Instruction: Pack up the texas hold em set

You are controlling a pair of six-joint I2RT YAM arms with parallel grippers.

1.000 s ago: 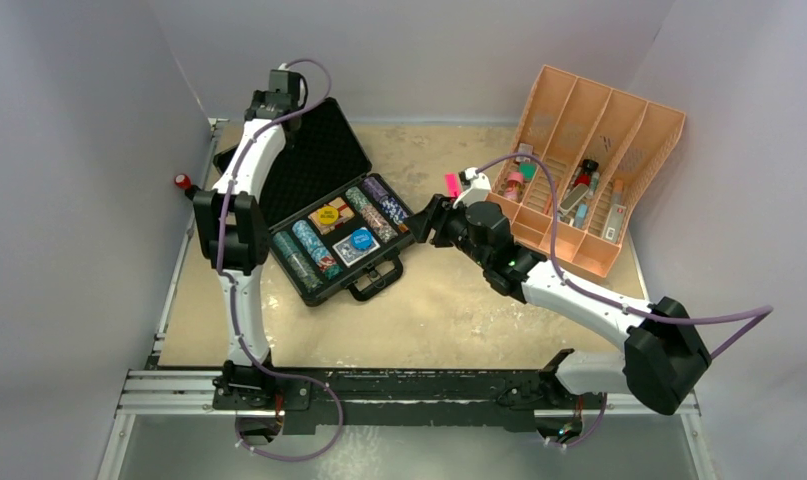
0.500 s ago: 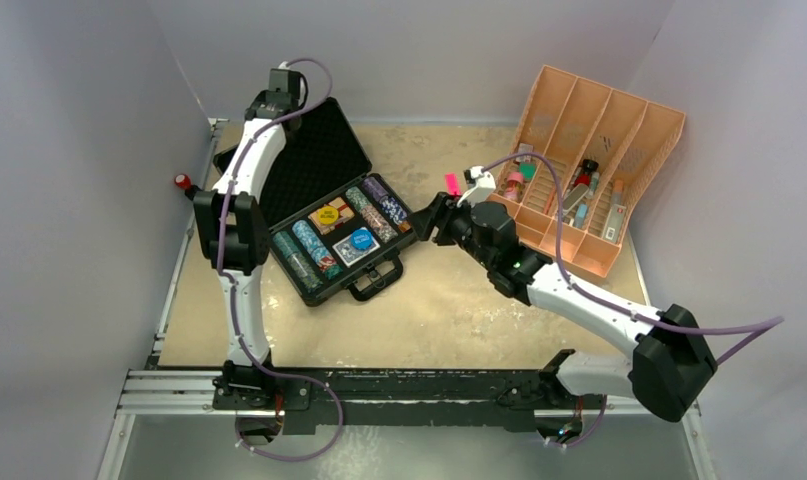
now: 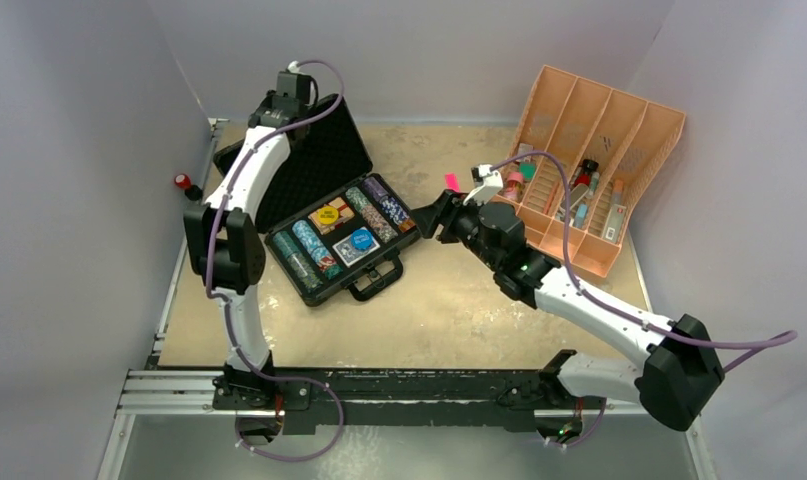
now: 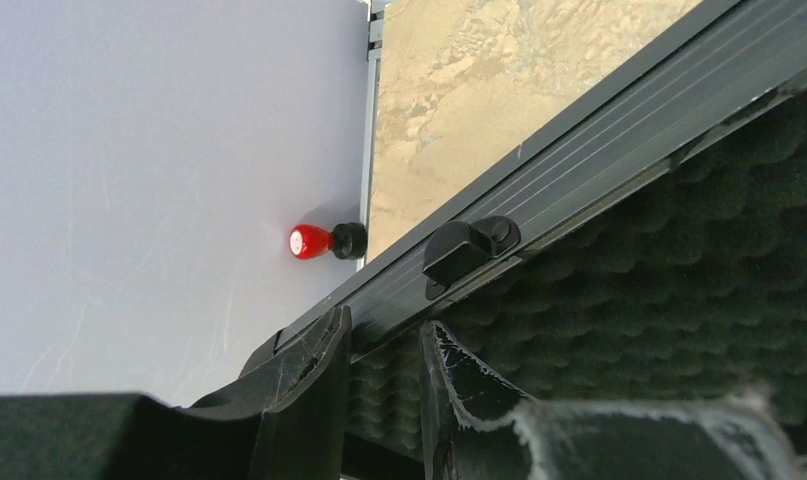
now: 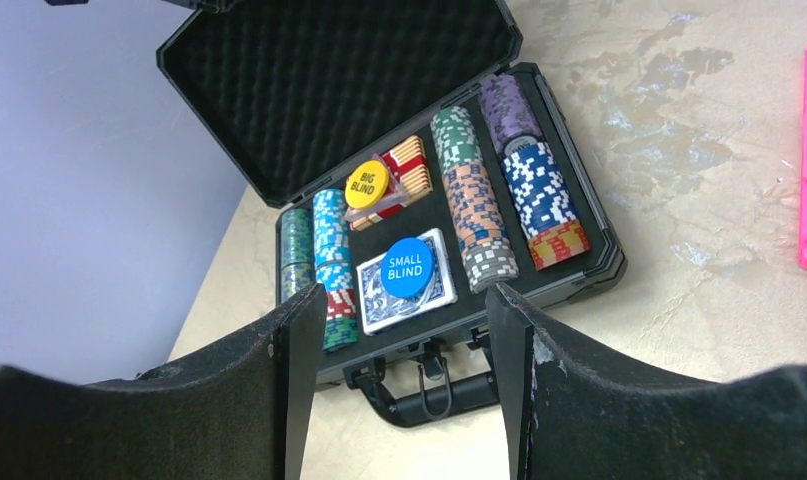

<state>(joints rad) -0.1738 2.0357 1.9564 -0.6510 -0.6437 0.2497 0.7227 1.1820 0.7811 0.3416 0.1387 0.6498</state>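
The black case point(image 3: 324, 293) lies open at the table's left, its foam-lined lid point(image 3: 314, 160) tilted up. Chip stacks point(image 3: 374, 215), a blue deck point(image 3: 351, 250) with a blue disc and a yellow disc point(image 3: 326, 213) fill the base. My left gripper point(image 3: 279, 108) is shut on the lid's top rim; in the left wrist view point(image 4: 384, 325) one finger is outside and one is on the foam. My right gripper point(image 3: 431, 215) is open and empty just right of the case. The right wrist view shows its gripper point(image 5: 404, 292) in front of the chips point(image 5: 474, 215), the red deck point(image 5: 407, 165) and the handle point(image 5: 434, 400).
An orange divided tray point(image 3: 669, 120) with small items stands tilted at the back right. A pink marker point(image 3: 452, 183) lies between the case and the tray. A red knob point(image 3: 183, 182) sticks out at the table's left edge. Grey walls enclose the table.
My left gripper has moved a little right and forward with the lid's rim, and the lid stands more upright. My right arm has risen slightly.
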